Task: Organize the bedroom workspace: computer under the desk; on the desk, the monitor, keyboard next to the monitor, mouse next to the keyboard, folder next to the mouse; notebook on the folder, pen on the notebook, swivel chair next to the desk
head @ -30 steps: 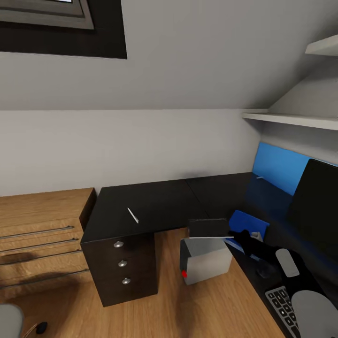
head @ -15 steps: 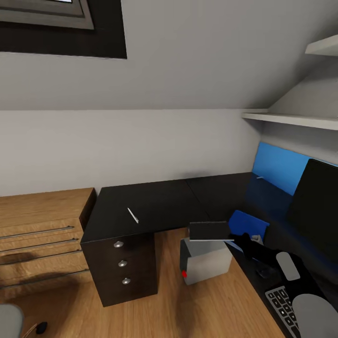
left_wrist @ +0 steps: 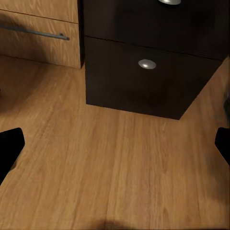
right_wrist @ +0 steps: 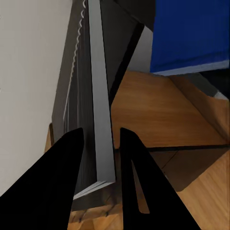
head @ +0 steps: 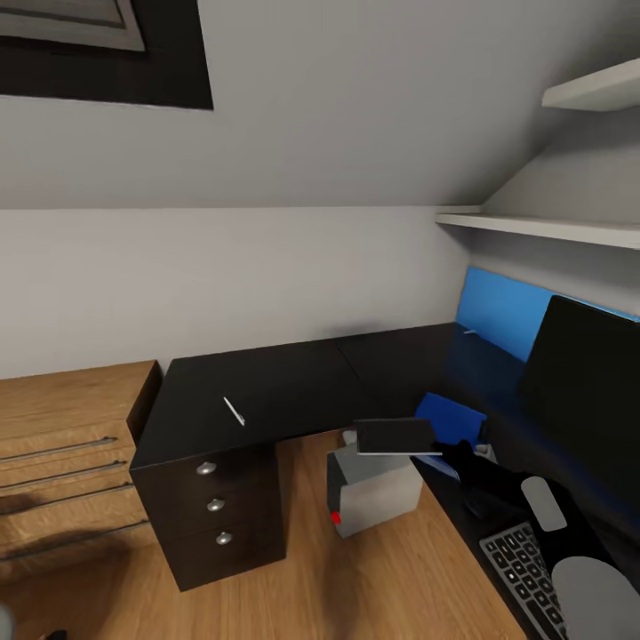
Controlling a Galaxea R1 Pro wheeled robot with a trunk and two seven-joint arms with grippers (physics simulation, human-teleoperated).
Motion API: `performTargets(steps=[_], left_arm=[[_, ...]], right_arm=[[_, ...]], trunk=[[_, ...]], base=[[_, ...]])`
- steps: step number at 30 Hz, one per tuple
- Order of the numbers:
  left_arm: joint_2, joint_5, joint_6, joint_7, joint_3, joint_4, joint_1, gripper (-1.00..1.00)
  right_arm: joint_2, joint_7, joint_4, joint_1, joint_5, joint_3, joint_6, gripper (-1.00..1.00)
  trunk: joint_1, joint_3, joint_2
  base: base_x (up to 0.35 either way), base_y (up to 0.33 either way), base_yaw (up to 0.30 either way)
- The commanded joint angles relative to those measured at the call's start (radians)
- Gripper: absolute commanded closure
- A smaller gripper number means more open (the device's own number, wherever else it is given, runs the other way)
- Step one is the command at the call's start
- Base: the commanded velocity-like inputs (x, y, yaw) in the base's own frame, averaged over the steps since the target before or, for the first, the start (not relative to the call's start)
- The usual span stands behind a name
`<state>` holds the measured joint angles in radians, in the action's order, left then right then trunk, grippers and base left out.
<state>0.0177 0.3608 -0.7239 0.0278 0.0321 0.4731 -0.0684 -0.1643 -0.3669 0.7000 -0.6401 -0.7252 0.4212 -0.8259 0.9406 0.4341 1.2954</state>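
Dark grey and thin, the notebook (head: 395, 436) is hanging in the air over the computer (head: 373, 493), which is standing on the wooden floor (left_wrist: 110, 177) beside the tabletop (head: 267, 391), not yet under it. The right gripper (right_wrist: 98, 148) is clamping the notebook by one short end; in the right wrist view its black fingers (right_wrist: 72, 158) are pressing on both flat faces, with the spiral binding running along the far edge. The blue folder (head: 449, 418) is lying on the tabletop just beside the held notebook, close to the front edge, with the monitor (head: 582, 391) behind it and the keyboard (head: 524, 569) nearer the robot. The white pen (head: 234, 411) is lying well apart on the other wing of the tabletop, above the drawer unit (head: 213, 511).

The left gripper (left_wrist: 115, 143) is hanging open over the bare floor near the lowest drawer, holding nothing.

The risks, as I judge them: the grip is taking only the end of the notebook, so the long free part is acting as a lever (a quick swing could make it rotate or slip out), and then it would fall on the computer or the floor. The folder is sitting near the edge, so a low approach could push it off. A release too early would leave the notebook only half on the folder.
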Motion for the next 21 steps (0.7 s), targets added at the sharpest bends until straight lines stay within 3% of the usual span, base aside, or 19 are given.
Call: performTargets(steps=[1, 11, 21], left_arm=[[0.001, -0.005, 0.000, 0.003, 0.003, 0.002, -0.001, -1.00], [0.001, -0.005, 0.000, 0.003, 0.003, 0.001, -0.001, -1.00], [0.001, -0.005, 0.000, 0.003, 0.003, 0.001, -0.001, -1.00]], right_arm=[[0.000, -0.005, 0.000, -0.001, 0.004, 0.004, -0.005, 1.00], [0.000, -0.008, 0.002, -0.001, 0.004, 0.005, 0.028, 1.00], [-0.002, -0.047, 0.001, -0.001, 0.004, 0.005, 0.090, 1.00]], trunk=[[0.000, 0.001, 0.001], [0.000, 0.001, 0.001], [0.000, 0.001, 0.001]], base=[[0.000, 0.000, -0.249], [0.000, 0.000, -0.228], [0.000, 0.000, -0.046]])
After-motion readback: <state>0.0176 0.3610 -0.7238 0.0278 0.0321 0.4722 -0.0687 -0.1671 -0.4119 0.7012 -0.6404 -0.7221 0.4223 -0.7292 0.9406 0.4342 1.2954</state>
